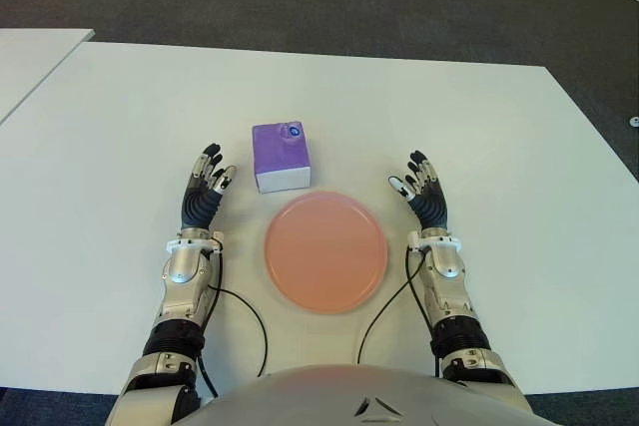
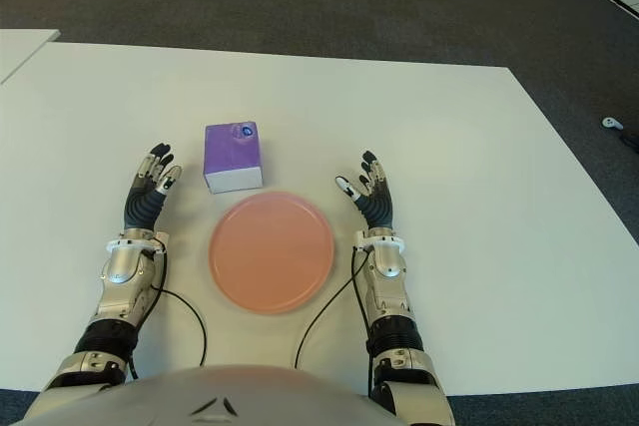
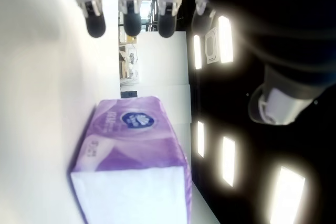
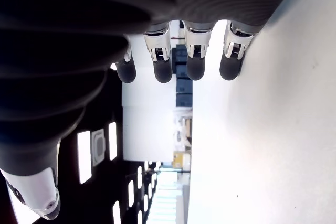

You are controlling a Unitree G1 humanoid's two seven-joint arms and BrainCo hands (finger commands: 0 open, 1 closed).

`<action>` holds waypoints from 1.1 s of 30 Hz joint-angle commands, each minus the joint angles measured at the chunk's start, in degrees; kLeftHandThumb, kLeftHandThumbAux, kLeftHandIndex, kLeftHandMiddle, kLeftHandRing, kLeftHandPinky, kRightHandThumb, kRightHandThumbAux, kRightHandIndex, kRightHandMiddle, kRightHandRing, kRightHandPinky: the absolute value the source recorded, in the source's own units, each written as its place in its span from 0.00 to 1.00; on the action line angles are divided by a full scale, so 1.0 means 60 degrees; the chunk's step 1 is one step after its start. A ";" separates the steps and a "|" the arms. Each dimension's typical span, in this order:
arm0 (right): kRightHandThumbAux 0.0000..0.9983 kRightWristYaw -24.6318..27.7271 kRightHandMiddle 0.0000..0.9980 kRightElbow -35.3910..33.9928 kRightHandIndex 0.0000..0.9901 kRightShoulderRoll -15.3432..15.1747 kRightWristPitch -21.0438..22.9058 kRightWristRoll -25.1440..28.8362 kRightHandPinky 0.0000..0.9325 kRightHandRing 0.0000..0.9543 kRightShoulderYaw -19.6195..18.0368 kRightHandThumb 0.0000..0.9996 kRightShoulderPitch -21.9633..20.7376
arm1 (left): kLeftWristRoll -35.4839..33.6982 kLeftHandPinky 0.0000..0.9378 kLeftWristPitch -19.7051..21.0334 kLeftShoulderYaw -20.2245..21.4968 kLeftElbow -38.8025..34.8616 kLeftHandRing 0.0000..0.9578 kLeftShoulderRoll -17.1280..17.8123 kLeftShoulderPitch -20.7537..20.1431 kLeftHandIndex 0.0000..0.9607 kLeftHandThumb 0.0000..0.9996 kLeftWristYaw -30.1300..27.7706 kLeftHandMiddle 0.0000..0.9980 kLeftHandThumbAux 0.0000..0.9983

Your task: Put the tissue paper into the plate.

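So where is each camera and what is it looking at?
Left eye view: on the head, looking down at the white table, pink plate, purple tissue pack, both arms.
Right eye view: same scene from slightly beside it; left hand and right hand open.
Left wrist view: past its fingertips at the tissue pack.
Right wrist view: its fingertips, the table and the room beyond.
Both eyes and left wrist share the pack.

A big white table (image 1: pixel 519 167) holds a purple tissue box (image 1: pixel 281 156) and, just in front of it, a round pink plate (image 1: pixel 325 251).
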 commanded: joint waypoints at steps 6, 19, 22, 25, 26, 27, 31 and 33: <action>0.62 0.0030 0.00 0.0548 0.00 0.0229 0.0721 0.0000 0.00 0.00 0.0151 0.01 0.1088 | 0.0014 0.00 0.0203 0.0029 0.0299 0.00 0.0041 0.0277 0.00 0.00 -0.0093 0.00 0.52; 0.62 -0.0072 0.00 0.0685 0.00 0.0225 0.0777 -0.0026 0.00 0.00 0.0156 0.01 0.0953 | 0.0256 0.00 0.0294 0.0098 0.0303 0.00 0.0348 0.0053 0.00 0.00 0.0105 0.00 0.52; 0.62 -0.0103 0.00 0.0777 0.00 0.0231 0.0776 -0.0029 0.00 0.00 0.0152 0.01 0.0875 | 0.0343 0.00 0.0510 0.0184 0.0229 0.00 0.0592 -0.0101 0.00 0.00 0.0179 0.00 0.52; 0.63 -0.0113 0.00 0.0898 0.00 0.0235 0.0765 -0.0009 0.00 0.00 0.0128 0.02 0.0789 | 0.0430 0.00 0.1419 0.0442 -0.0440 0.00 0.1253 -0.0543 0.00 0.00 0.0271 0.00 0.52; 0.63 -0.0112 0.00 0.0925 0.00 0.0236 0.0754 -0.0002 0.00 0.00 0.0122 0.02 0.0774 | 0.0472 0.00 0.1735 0.0507 -0.0694 0.00 0.1411 -0.0675 0.00 0.00 0.0318 0.00 0.52; 0.63 -0.0111 0.00 0.0979 0.00 0.0235 0.0739 0.0003 0.00 0.00 0.0114 0.02 0.0739 | 0.0517 0.00 0.2065 0.0568 -0.0902 0.00 0.1562 -0.0878 0.00 0.00 0.0374 0.00 0.52; 0.63 -0.0136 0.00 0.1197 0.00 0.0230 0.0669 0.0004 0.00 0.00 0.0076 0.02 0.0592 | 0.0726 0.00 0.2945 0.0739 -0.0994 0.00 0.2149 -0.2069 0.00 0.00 0.0693 0.00 0.53; 0.62 -0.0137 0.00 0.1308 0.00 0.0224 0.0605 0.0006 0.00 0.00 0.0058 0.02 0.0543 | 0.0911 0.00 0.2980 0.0771 -0.0911 0.00 0.2406 -0.2531 0.00 0.00 0.0883 0.00 0.54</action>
